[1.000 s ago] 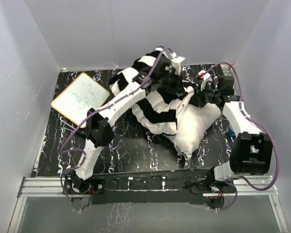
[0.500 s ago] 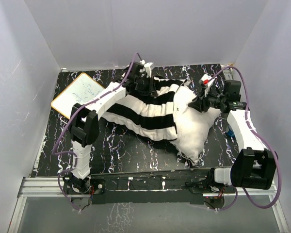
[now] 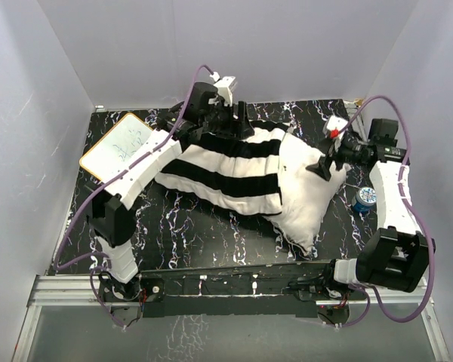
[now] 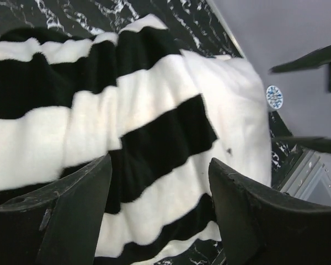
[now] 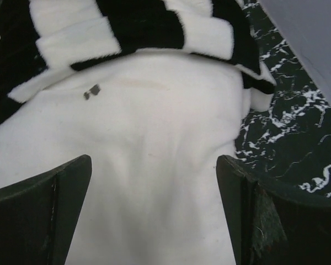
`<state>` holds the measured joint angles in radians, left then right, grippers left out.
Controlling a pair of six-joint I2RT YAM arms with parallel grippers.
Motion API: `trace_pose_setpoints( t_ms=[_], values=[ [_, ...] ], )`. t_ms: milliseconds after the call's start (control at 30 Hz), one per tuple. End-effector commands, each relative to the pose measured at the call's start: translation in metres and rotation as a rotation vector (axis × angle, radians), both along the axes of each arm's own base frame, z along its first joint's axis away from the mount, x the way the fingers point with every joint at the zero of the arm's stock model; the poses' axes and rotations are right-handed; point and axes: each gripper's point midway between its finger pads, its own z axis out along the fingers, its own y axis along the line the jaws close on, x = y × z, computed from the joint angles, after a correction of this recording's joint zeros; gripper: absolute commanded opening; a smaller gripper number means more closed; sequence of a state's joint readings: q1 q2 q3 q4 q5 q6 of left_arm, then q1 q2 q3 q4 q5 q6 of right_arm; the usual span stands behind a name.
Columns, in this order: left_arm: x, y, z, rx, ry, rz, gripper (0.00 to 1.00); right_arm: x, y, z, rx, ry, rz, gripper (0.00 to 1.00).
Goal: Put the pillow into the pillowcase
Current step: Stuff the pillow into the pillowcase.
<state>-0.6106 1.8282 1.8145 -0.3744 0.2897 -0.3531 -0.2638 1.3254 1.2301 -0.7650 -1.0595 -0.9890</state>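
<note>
The striped pillowcase [image 3: 226, 170] lies stretched across the middle of the table, its right end drawn over the left part of the white pillow [image 3: 308, 197]. The rest of the pillow sticks out bare toward the front right. My left gripper [image 3: 231, 122] hovers open above the pillowcase's back edge, and the left wrist view shows stripes [image 4: 127, 110] and bare pillow [image 4: 238, 105] under its spread fingers [image 4: 71, 212]. My right gripper [image 3: 322, 167] is open at the pillow's right side. In the right wrist view it [image 5: 154, 185] looks down on the pillow [image 5: 154, 132], with the pillowcase's edge [image 5: 138, 25] beyond. Neither holds anything.
A small whiteboard [image 3: 124, 145] lies at the back left of the black marbled table [image 3: 204, 234]. A small blue round object [image 3: 362, 200] sits by the right arm, right of the pillow. White walls close in the back and both sides.
Both grippers have opened and let go of the cloth. The pillowcase went from a raised bunch to lying flat and stretched leftward. The left arm moved back-left and the right arm drew right.
</note>
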Motion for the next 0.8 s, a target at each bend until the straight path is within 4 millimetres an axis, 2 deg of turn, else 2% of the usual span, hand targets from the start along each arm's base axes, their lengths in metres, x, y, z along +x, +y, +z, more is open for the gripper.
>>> trace_pose_setpoints(
  t_ms=[0,67,133,267,367,433,467,567,600,633,700,733,767],
  values=[
    [-0.044,-0.031,0.021,0.049,-0.056,0.001,0.70,-0.021,0.010,-0.041,-0.077,-0.082,0.166,0.99],
    [-0.056,-0.050,0.007,0.115,-0.072,0.018,0.72,-0.020,0.008,-0.048,-0.087,-0.085,0.157,0.99],
    [-0.052,-0.061,-0.008,0.179,-0.094,0.054,0.79,-0.019,0.004,-0.053,-0.085,-0.065,0.131,0.99],
    [-0.029,-0.074,-0.038,0.310,-0.128,0.109,0.82,-0.019,-0.006,-0.059,-0.063,-0.037,0.095,0.99],
    [-0.014,-0.077,-0.057,0.400,-0.133,0.123,0.78,-0.023,-0.010,-0.069,-0.072,-0.028,0.086,0.99],
    [-0.012,-0.078,-0.064,0.429,-0.128,0.117,0.69,-0.024,-0.011,-0.078,-0.077,-0.026,0.085,0.99],
    [-0.012,-0.078,-0.066,0.435,-0.125,0.109,0.60,-0.025,-0.010,-0.083,-0.074,-0.026,0.086,0.99],
    [-0.016,-0.080,-0.062,0.432,-0.121,0.077,0.25,-0.026,-0.006,-0.095,-0.043,-0.024,0.091,1.00],
    [-0.018,-0.083,-0.058,0.418,-0.119,0.057,0.08,-0.024,-0.005,-0.097,-0.028,-0.024,0.088,1.00],
    [-0.023,-0.087,-0.054,0.399,-0.113,0.028,0.00,-0.023,-0.003,-0.098,-0.013,-0.019,0.086,0.99],
    [-0.035,-0.102,-0.038,0.322,-0.095,-0.056,0.00,-0.016,0.002,-0.099,0.002,-0.010,0.070,0.89],
    [-0.045,-0.112,-0.025,0.258,-0.084,-0.110,0.00,-0.009,0.005,-0.097,0.003,-0.019,0.061,0.78],
    [-0.058,-0.124,-0.008,0.173,-0.070,-0.178,0.00,-0.004,0.010,-0.094,0.012,-0.014,0.052,0.61]
  ],
)
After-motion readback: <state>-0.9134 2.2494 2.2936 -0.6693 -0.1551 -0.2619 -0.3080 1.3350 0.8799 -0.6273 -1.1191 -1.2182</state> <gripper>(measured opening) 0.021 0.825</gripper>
